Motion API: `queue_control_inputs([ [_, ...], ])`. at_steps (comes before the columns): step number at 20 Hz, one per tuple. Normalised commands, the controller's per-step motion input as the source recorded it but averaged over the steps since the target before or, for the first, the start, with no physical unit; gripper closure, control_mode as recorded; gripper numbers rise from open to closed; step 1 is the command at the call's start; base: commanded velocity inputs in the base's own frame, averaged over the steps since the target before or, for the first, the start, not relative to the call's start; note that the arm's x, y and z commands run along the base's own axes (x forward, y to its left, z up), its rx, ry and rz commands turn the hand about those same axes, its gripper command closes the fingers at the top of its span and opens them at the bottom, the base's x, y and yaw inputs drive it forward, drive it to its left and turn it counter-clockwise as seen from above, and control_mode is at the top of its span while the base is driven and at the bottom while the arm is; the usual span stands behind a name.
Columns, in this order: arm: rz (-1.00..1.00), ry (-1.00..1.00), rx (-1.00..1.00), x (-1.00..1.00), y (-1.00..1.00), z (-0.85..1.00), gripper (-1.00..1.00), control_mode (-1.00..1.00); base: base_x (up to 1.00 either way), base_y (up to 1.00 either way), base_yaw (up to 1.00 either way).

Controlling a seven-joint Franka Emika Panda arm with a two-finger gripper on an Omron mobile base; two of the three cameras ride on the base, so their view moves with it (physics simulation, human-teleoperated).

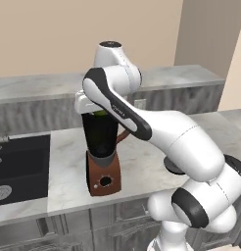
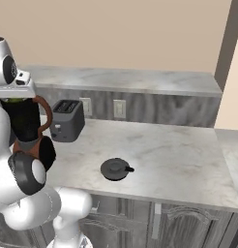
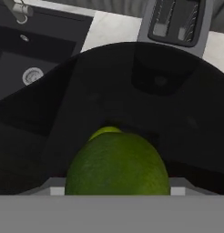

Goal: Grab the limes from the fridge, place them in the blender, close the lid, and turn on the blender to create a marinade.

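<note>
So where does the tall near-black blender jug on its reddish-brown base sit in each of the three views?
Left base view: blender jug at centre, under the hand, on the marble counter.
Right base view: jug at far left edge, beside the grey toaster.
Hand view: the jug's dark open mouth seen from above, behind a dark green lime.
Shared landmark: the marble counter.

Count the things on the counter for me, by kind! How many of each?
Limes: 2, one dark green, one brighter peeking out behind it, both over the blender's open top
Blender: 1
Lid: 1, lying on the counter
Toaster: 1
Sink: 1
Total: 6
</note>
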Motion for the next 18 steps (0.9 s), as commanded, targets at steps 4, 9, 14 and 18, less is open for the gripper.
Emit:
queue_control_inputs([
  [4,0.0,0.0,0.0,-0.03,0.0,-0.3,-1.0,-1.0,0.0,0.0,0.0],
  [9,0.0,-0.02,0.0,0.0,0.0,0.0,-1.0,-1.0,0.0,0.0,0.0],
  [14,0.0,-0.12,0.0,-0.31,0.0,0.28,-1.0,-1.0,0.0,0.0,0.0],
  [18,0.0,-0.18,0.0,-0.33,-0.03,0.57,-1.0,-1.0,0.0,0.0,0.0],
])
